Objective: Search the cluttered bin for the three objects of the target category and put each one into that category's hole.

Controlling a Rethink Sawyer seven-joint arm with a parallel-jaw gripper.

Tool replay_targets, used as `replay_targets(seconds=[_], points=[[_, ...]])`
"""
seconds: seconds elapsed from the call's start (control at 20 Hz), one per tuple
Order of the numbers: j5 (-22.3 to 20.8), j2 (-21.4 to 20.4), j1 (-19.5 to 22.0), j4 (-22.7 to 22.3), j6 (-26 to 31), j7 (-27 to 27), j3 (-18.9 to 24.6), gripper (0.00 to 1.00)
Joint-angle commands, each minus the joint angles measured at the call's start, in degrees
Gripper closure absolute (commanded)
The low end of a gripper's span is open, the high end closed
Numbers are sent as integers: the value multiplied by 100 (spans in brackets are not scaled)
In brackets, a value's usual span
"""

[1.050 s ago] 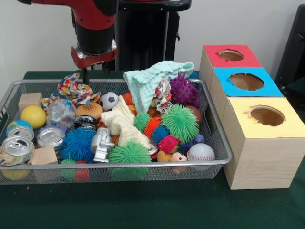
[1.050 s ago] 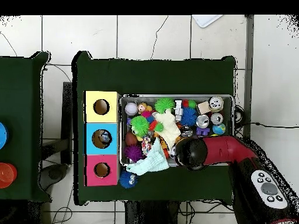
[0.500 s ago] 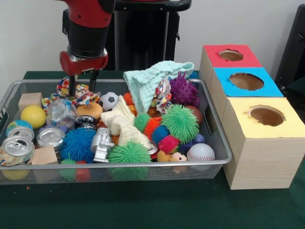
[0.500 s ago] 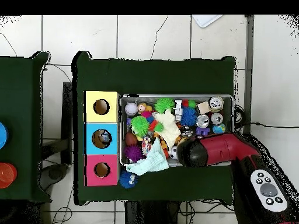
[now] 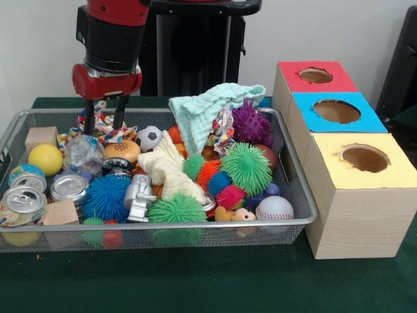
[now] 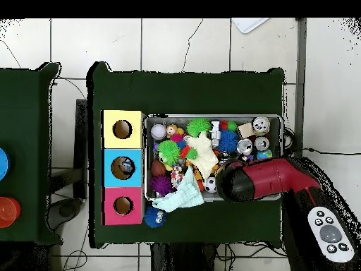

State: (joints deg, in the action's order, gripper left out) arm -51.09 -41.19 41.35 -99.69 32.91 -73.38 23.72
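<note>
The wire bin is packed with toys. My gripper is open at the bin's far left in the front view, its two dark fingers down on either side of a multicoloured rope toy. The fingers are apart and not closed on it. In the overhead view the red arm head hides the gripper and the rope toy. To the right stand three boxes with holes: red, blue and yellow.
Around the gripper lie a soccer ball, a bun-shaped toy, a crinkled plastic bundle, a yellow ball and a wooden block. A mint cloth, spiky balls, cans and a baseball fill the bin.
The gripper has moved left in the front view and come toward the front, so its fingers now straddle the rope toy. Nothing in the bin has shifted.
</note>
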Motion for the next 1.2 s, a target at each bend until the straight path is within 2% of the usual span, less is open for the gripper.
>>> replay_targets(seconds=[0.05, 0.2, 0.3, 0.5, 0.65, 0.8, 1.0, 1.2], points=[[-493, -14, 160, 143, -398, 1048, 451, 0], [-590, 97, 164, 130, -487, 947, 423, 0], [-575, 297, 231, 172, -538, 940, 467, 0], [-943, 827, 214, 455, -830, 757, 310, 0], [-1145, 1169, 203, 668, -847, 688, 166, 0], [-1345, 1317, -37, 884, -564, 484, -157, 0], [-1190, 1566, -129, 1026, -91, 394, -303, 0], [-1219, 1667, -312, 1114, 31, 267, -489, 0]])
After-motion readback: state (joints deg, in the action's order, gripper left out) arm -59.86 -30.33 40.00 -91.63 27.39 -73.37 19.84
